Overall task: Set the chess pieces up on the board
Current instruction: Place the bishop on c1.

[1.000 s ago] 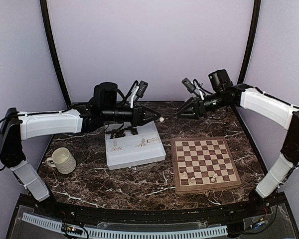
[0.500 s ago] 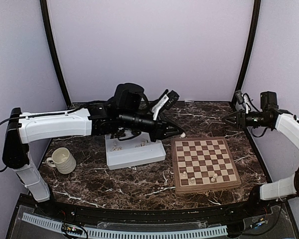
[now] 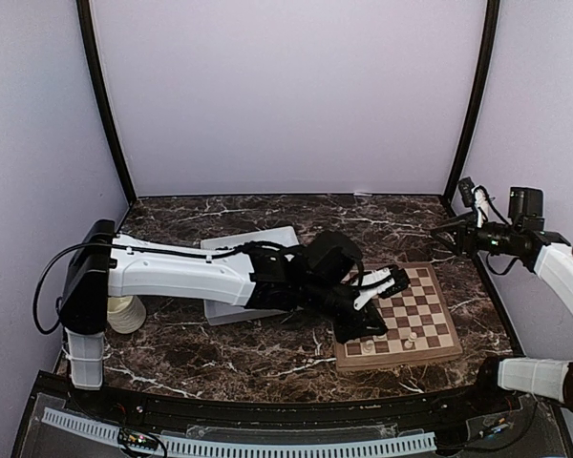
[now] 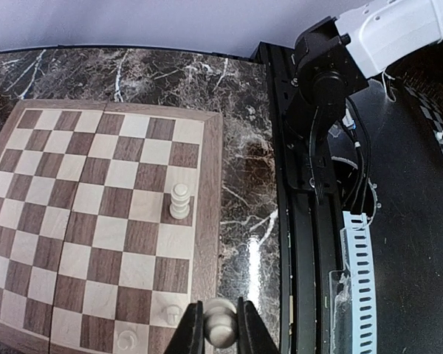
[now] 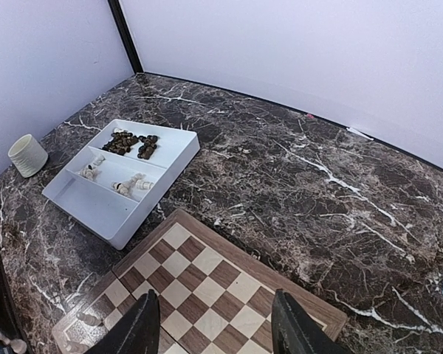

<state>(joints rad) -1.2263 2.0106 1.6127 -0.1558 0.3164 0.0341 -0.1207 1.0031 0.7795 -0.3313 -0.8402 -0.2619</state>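
Chess pieces [image 3: 413,336], cream, stand along the near edge of the board [image 3: 422,286], toward the table's near right corner. The left end effector [image 3: 361,329] hangs over them.

Left wrist view: it is clenched on one cream piece [image 4: 220,324].

Right wrist view: the right end effector [image 5: 218,328] is released, empty, above the board.

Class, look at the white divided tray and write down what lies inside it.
In the right wrist view, the tray holds dark pieces at one end and cream pieces in its middle compartments. From above, the left arm covers much of it.
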